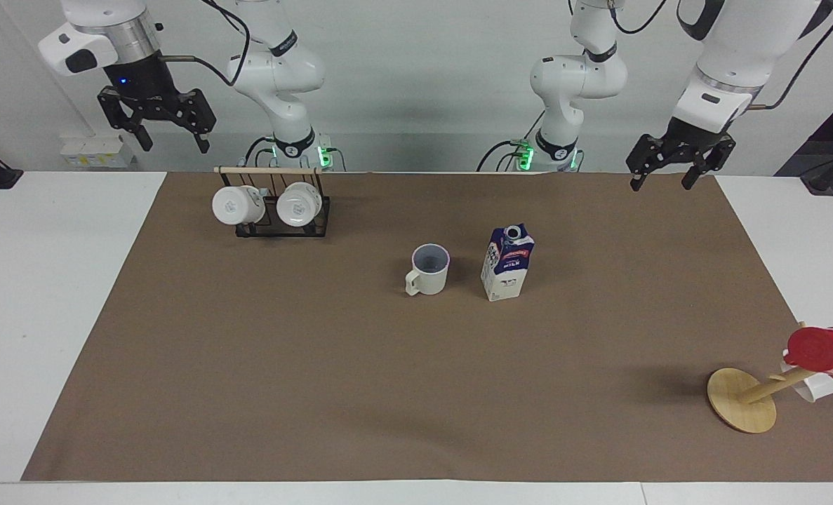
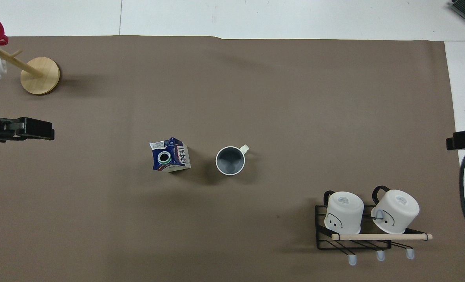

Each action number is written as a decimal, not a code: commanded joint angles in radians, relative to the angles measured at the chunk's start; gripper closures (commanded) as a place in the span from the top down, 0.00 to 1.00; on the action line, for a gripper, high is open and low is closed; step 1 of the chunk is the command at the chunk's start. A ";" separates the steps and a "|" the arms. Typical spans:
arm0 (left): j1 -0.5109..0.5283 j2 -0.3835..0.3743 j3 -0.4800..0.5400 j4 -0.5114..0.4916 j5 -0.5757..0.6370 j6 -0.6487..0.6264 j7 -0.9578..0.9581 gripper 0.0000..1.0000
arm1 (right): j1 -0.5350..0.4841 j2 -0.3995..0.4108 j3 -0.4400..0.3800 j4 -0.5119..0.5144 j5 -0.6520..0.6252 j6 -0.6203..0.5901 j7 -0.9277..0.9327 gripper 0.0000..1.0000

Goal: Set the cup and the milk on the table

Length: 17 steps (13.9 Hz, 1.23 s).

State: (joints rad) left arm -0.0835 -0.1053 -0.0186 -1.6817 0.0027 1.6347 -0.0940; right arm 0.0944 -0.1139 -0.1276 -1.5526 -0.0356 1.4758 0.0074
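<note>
The cup (image 1: 430,270) stands upright on the brown sheet of the table (image 1: 388,393), handle turned toward the right arm's end and partly away from the robots. It also shows in the overhead view (image 2: 230,160). The milk (image 1: 507,263) stands upright beside it, toward the left arm's end, apart from the cup; from overhead its round cap shows (image 2: 170,154). My left gripper (image 1: 660,182) is open and empty, raised over the sheet at the left arm's end; it also shows in the overhead view (image 2: 50,133). My right gripper (image 1: 174,144) is open and empty and waits high at the right arm's end.
A black wire rack (image 1: 272,217) with two white mugs stands near the robots toward the right arm's end; it shows from overhead too (image 2: 357,239). A round wooden disc stand (image 1: 742,400) carrying a red cup (image 1: 820,348) lies at the left arm's end, far from the robots.
</note>
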 commanded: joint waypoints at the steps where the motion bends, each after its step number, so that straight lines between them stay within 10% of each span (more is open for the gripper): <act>1: 0.008 0.006 0.009 0.016 0.023 -0.015 0.005 1.00 | -0.008 -0.035 0.005 -0.043 0.003 0.005 0.003 1.00; 17: 0.007 0.004 0.011 0.076 0.011 -0.130 0.008 1.00 | -0.021 0.020 -0.001 0.023 0.026 -0.002 0.045 1.00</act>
State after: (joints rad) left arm -0.0834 -0.1049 -0.0052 -1.6384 0.0081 1.5654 -0.0941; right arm 0.0854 -0.0978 -0.1291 -1.5416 -0.0243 1.4744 0.0489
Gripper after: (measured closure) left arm 0.000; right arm 0.000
